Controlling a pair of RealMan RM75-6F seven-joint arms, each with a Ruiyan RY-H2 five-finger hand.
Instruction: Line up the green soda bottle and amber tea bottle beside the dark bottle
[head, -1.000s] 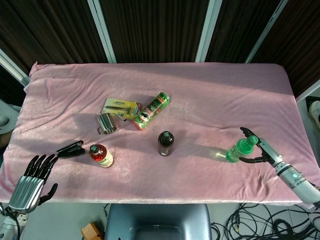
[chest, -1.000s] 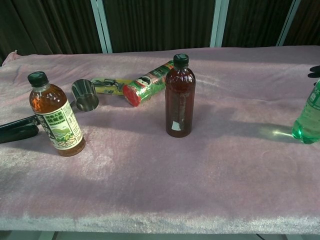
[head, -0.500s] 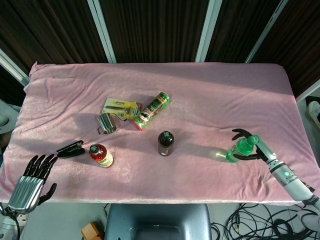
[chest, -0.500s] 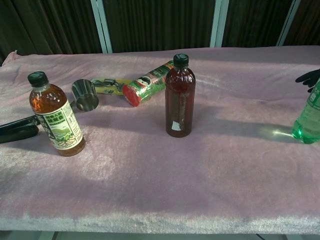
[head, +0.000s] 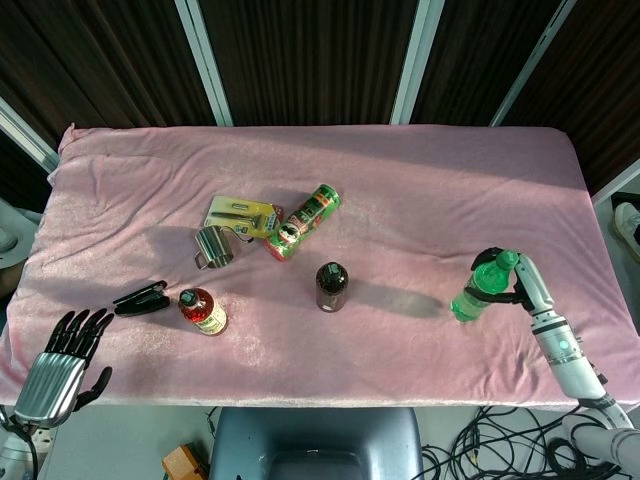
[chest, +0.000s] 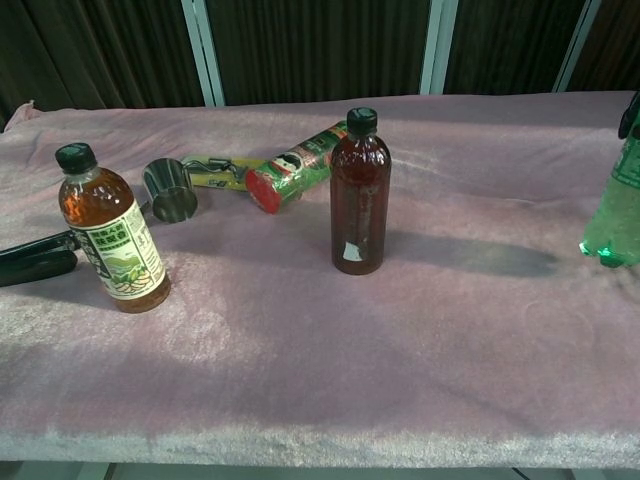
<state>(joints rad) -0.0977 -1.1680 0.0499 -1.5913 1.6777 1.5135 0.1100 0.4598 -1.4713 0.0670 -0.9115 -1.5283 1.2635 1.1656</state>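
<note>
The green soda bottle is at the right of the pink table, gripped near its neck by my right hand. In the chest view the green soda bottle hangs just above the cloth at the right edge, where little of the hand shows. The dark bottle stands upright mid-table, also seen as the dark bottle in the chest view. The amber tea bottle stands at the front left, with its label facing the chest camera. My left hand hovers off the front left corner, fingers apart, holding nothing.
A chips can lies on its side behind the dark bottle, beside a yellow package and a metal cup. A black clip-like object lies left of the amber bottle. The table's front edge runs close to my left hand.
My right hand closed around the green bottle's neck and raised it slightly off the cloth, drifting a little left and away. The left hand barely moved.
</note>
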